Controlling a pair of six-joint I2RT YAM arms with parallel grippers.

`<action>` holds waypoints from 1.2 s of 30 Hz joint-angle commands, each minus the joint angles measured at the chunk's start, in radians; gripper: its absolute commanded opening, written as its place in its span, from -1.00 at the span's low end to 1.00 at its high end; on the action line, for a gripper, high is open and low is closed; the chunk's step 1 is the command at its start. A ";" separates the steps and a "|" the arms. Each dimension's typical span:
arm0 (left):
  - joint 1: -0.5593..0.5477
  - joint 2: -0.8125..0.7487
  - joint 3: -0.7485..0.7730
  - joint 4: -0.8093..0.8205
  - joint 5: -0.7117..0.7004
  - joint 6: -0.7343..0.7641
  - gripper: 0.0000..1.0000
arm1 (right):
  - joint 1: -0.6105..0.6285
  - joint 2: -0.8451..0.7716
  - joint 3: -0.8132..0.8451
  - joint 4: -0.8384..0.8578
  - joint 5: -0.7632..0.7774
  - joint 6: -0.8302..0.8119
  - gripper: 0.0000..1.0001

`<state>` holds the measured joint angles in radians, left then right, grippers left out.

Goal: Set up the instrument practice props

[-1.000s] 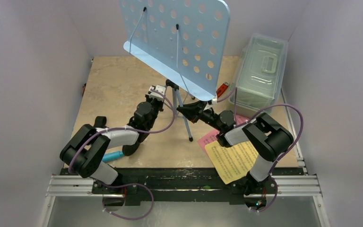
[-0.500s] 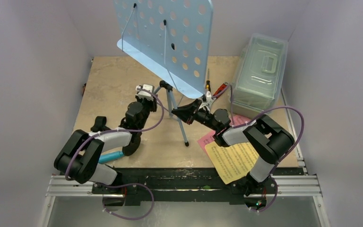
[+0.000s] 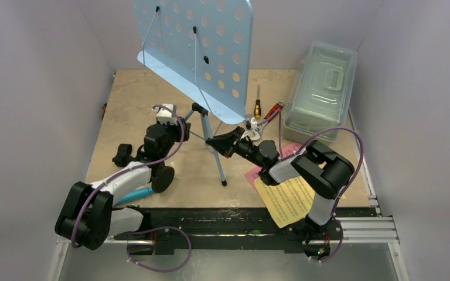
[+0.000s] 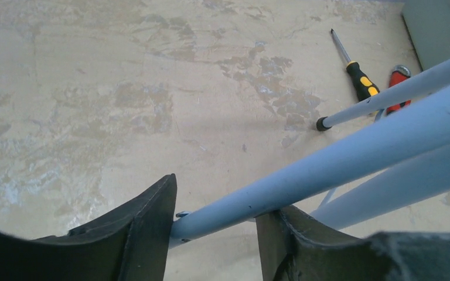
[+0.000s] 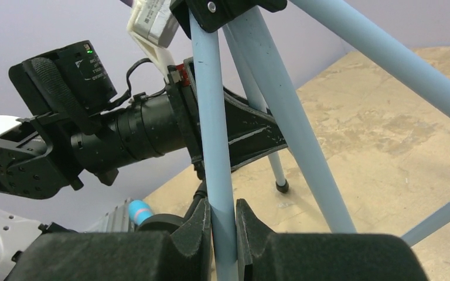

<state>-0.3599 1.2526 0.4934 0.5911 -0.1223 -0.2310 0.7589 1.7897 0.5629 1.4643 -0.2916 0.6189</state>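
Right gripper [image 5: 222, 225] clenched on one pale blue leg of the music stand [image 3: 199, 52], fingers tight on both sides of the tube just under the black hub. Left gripper [image 4: 217, 205] released: jaws spread, another leg runs across the gap, no squeeze on it. Both grippers meet at the tripod from opposite sides.

Stand: light blue, perforated desk with round holes, two light blue, black-tipped wire page holders on its face, lower lip tipped toward the arms. Thin blue tripod legs with black foot caps, one foot toward the arms; cannot tell whether all feet touch the table [image 3: 135, 99].

Stand sits left of the clear lidded box [image 3: 319, 88]. Screwdriver [image 3: 257, 108] and red-handled wrench [image 3: 269, 114] lie between box and stand, just beside the right gripper. Yellow page [image 3: 287, 199] and pink page [image 3: 258, 172] lie nearer the arms than the box, overlapped, right arm lying over them. Cyan microphone [image 3: 135, 194] well left of the box, mostly hidden under the left arm. Desk blocks the top view of the table behind it.
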 commanded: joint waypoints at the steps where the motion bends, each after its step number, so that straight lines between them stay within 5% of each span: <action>1: 0.116 -0.102 0.022 -0.182 -0.188 -0.372 0.05 | 0.000 0.076 -0.108 -0.290 0.067 0.066 -1.00; 5: 0.116 -0.177 0.079 -0.364 -0.092 -0.396 0.80 | 0.000 0.061 -0.106 -0.316 0.090 0.055 -1.00; 7: 0.116 -0.202 0.117 -0.444 -0.039 -0.402 0.95 | 0.000 0.048 -0.094 -0.342 0.093 0.031 -1.00; 15: 0.116 -0.250 0.161 -0.571 0.271 -0.479 0.98 | 0.014 0.017 -0.072 -0.380 0.109 0.011 -1.00; 19: 0.116 -0.223 0.154 -0.463 0.494 -0.604 0.90 | 0.019 0.023 -0.057 -0.380 0.092 0.032 -1.00; 22: 0.091 -0.192 0.111 -0.231 0.630 -0.760 0.73 | 0.024 0.022 -0.047 -0.387 0.093 0.051 -1.00; 24: 0.012 -0.193 0.089 -0.112 0.596 -0.781 0.62 | 0.026 0.020 -0.040 -0.396 0.094 0.059 -1.00; 28: -0.159 -0.250 0.072 -0.127 0.337 -0.696 0.60 | 0.029 0.007 -0.037 -0.404 0.095 0.067 -1.00; 32: -0.204 -0.306 0.005 -0.132 0.078 -0.705 0.61 | 0.039 -0.024 -0.047 -0.412 0.102 0.071 -1.00; 36: -0.205 -0.346 -0.042 -0.050 0.044 -0.716 0.59 | 0.048 -0.030 -0.052 -0.409 0.117 0.076 -1.00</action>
<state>-0.5694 0.9455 0.4911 0.3992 0.0448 -0.9260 0.7906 1.7260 0.5587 1.3392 -0.2138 0.6281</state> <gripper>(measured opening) 0.800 0.151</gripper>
